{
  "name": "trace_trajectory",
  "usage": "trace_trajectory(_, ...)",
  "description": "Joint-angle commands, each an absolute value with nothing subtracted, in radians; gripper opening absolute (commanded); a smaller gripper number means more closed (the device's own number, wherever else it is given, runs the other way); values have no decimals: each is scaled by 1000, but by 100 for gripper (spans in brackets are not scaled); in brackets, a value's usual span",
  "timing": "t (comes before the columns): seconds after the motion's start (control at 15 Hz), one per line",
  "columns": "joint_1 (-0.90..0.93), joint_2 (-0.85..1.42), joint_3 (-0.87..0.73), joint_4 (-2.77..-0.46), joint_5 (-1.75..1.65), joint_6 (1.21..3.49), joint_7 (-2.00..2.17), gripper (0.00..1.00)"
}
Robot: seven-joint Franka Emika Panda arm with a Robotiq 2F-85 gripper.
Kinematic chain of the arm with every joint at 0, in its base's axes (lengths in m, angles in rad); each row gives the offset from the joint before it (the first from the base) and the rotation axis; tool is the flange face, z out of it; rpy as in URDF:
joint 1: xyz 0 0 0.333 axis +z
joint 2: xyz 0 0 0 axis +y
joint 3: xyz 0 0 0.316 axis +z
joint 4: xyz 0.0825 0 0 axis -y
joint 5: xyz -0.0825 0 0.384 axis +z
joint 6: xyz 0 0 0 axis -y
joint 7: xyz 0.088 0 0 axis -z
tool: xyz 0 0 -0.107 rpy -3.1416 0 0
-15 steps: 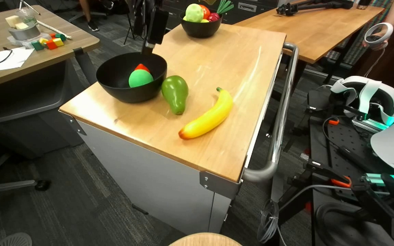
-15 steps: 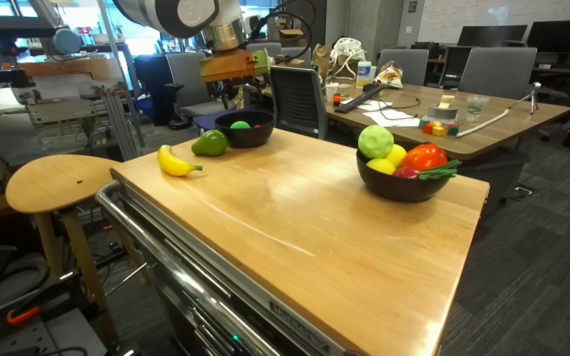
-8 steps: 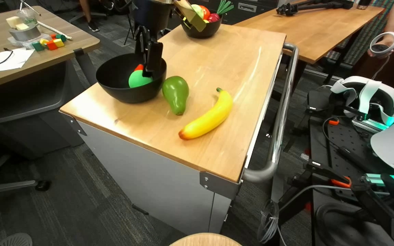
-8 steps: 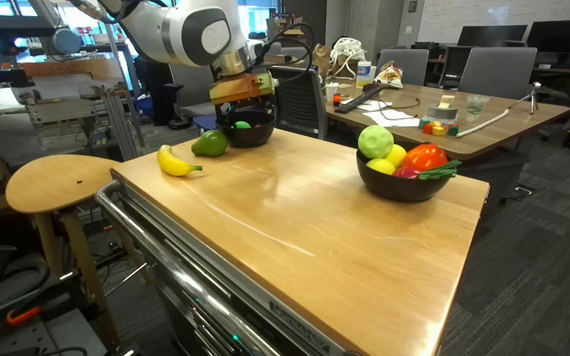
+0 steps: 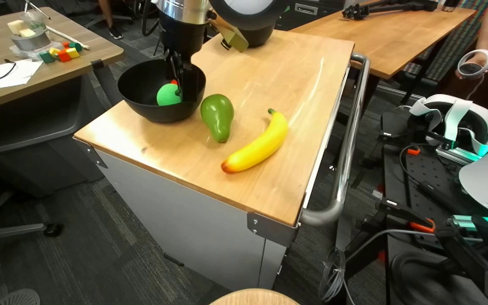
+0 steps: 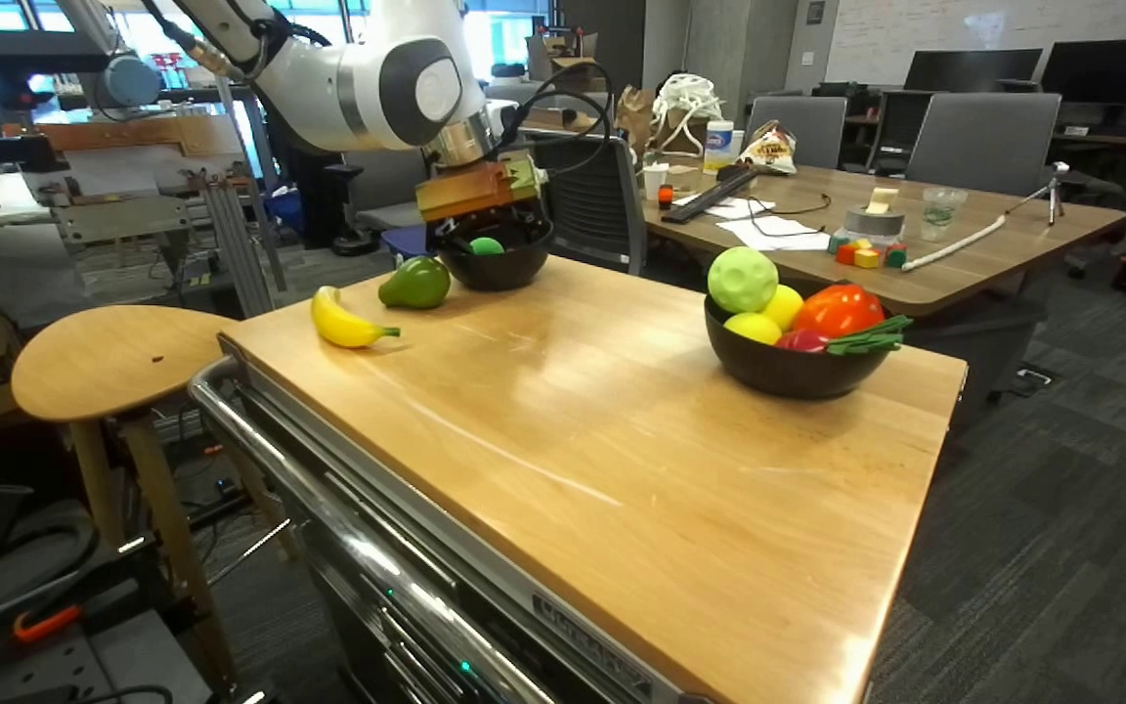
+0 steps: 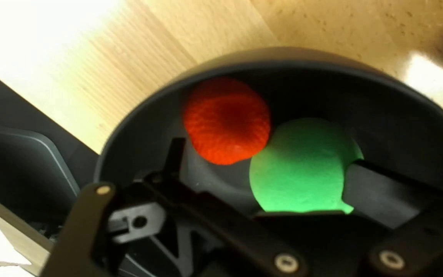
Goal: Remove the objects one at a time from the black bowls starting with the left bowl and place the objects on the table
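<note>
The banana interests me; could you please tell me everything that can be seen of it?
The banana is yellow and curved, its smooth surface plastic-looking, one tip green, the other reddish-brown. It lies on the light wooden table between the green avocado and the metal rail, apart from both; only the table appears to touch it.

White arm [image 6: 314, 98] angled down, jaws wide apart

The arm shows at the top of both exterior views, bent at a rounded, dark-capped joint [image 6: 399, 86]. Beneath that joint, a silver collar [image 6: 461, 141] leads to the black end effector [image 7: 268, 154], which points downward. In the wrist view its two fingers [image 7: 379, 194] stand well apart, with a broad gap between their tips.
</note>
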State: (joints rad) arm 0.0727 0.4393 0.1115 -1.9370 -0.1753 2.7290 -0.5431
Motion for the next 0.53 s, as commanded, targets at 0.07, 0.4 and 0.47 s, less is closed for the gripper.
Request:
trace_trajectory(0.07,87,483,91,-1882,-250,2694,-471,72)
trace_trajectory(0.4,83,480,98,-1866,-236,2647,-431,33)
trace_trajectory(0.47,80,477,100,-1860,-229,2639,-427,28)
